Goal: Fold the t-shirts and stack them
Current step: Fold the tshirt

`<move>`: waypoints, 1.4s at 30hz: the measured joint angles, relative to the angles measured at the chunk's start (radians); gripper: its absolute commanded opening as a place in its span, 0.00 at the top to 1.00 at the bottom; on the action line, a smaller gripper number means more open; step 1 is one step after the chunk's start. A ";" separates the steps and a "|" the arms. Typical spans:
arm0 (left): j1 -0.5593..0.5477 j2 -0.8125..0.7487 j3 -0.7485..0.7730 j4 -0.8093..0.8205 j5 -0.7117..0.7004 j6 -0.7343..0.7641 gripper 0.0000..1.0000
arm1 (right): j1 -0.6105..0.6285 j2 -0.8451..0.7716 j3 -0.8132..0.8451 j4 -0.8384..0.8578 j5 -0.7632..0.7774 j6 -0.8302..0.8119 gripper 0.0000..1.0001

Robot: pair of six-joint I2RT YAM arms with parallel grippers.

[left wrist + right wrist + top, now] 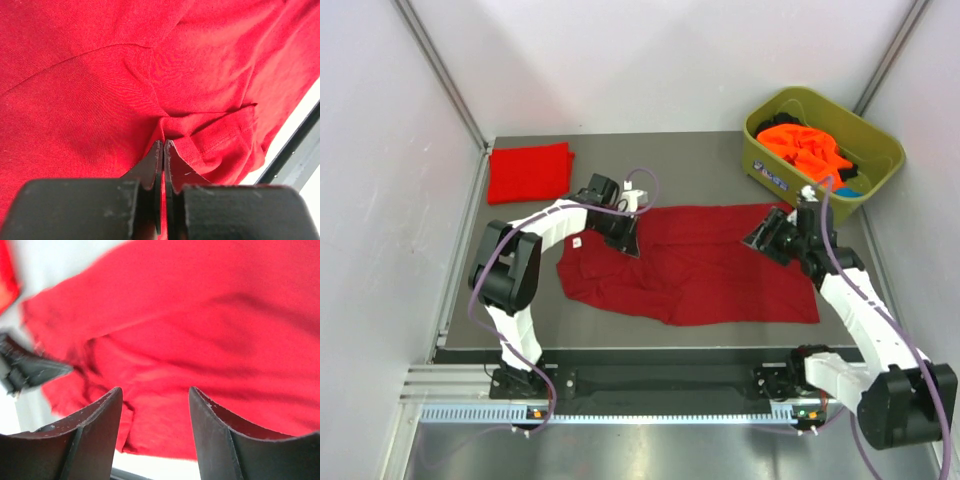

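Our left end effector (163, 150) pinches the crimson t-shirt (700, 265), right end effector (155, 410) spread over it; next we'd likely grip and fold.

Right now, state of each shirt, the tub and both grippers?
crimson t-shirt, spread out, unfolded, near edge rumpled
red t-shirt, folded, at far left
orange t-shirts, heaped unfolded in tub
tub, upright, holding clothes
left gripper, jaws shut on crimson t-shirt
right gripper, jaws open over crimson t-shirt
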 measured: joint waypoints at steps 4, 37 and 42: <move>-0.003 -0.016 0.001 0.001 -0.055 -0.033 1.00 | -0.030 -0.063 0.000 -0.197 0.173 0.127 0.47; 0.048 -0.369 -0.156 0.080 -0.250 -0.354 1.00 | -0.400 0.019 -0.252 -0.378 0.501 0.339 1.00; 0.067 -0.402 -0.156 0.056 -0.282 -0.369 1.00 | -0.400 0.011 -0.256 -0.346 0.493 0.321 1.00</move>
